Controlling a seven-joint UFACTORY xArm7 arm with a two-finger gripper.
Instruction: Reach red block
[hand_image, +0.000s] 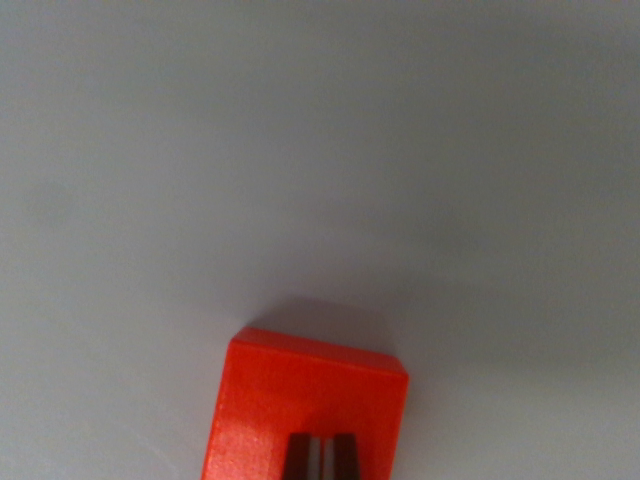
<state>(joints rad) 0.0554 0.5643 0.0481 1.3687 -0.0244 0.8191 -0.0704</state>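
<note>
- One red block (305, 405) low in the wrist view, just left of centre, cut off by the bottom edge; resting on a plain pale grey table (320, 150)
- Two dark fingertips (298, 458) of the claw (320, 458) poking up at the bottom edge, overlapping the block's top face; close side by side, only a thin pale slit between them; nearly pressed together, pinching nothing visible
- Block directly under and just ahead of the claw; top face skewed slightly clockwise; long axis impossible to judge, near end hidden
- Touching or merely hovering above: cannot tell
- Likely little travel left; reach probably almost complete
</note>
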